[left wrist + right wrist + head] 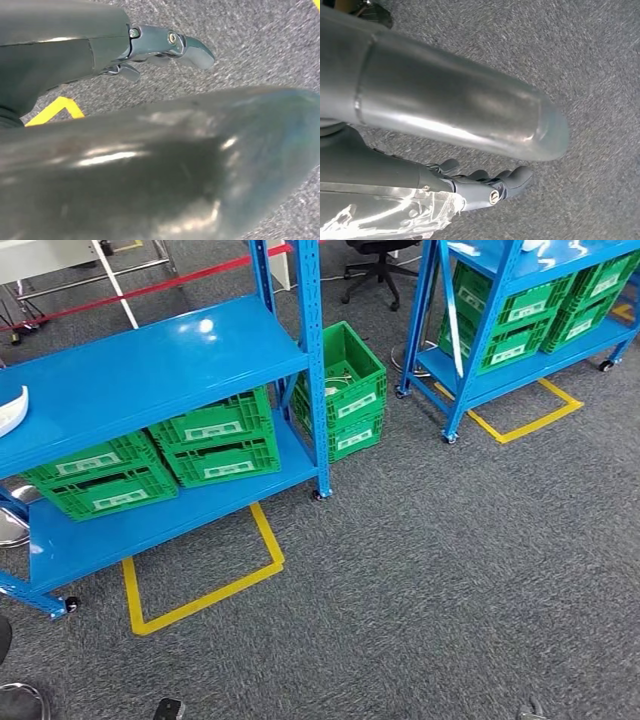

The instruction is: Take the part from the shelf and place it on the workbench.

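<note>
I see the blue metal shelf (pixel 151 365) across the left half of the head view, flat glossy top board, perforated upright posts, small castors at the feet. The part (pixel 11 408), a white curved smooth shell, lies on the top board at the far left edge of the frame, cut off by it. On the lower board sit green ribbed plastic crates (pixel 215 435) with white labels, stacked in twos, side by side. Another green crate stack (pixel 347 390) stands on the floor just right of the shelf post. A second blue shelf (pixel 521 320) with more green crates is in the upper right. Yellow tape lines (pixel 204 590) mark rectangles on the speckled grey carpet (pixel 453 570).

Left wrist view: left robot hand (pixel 166 47), grey, smooth, fingers stretched out straight, holding nothing, over carpet. Right wrist view: right robot hand (pixel 490 185), dark fingers extended and slightly curved, holding nothing; crinkled clear film wraps the cover behind it.
</note>
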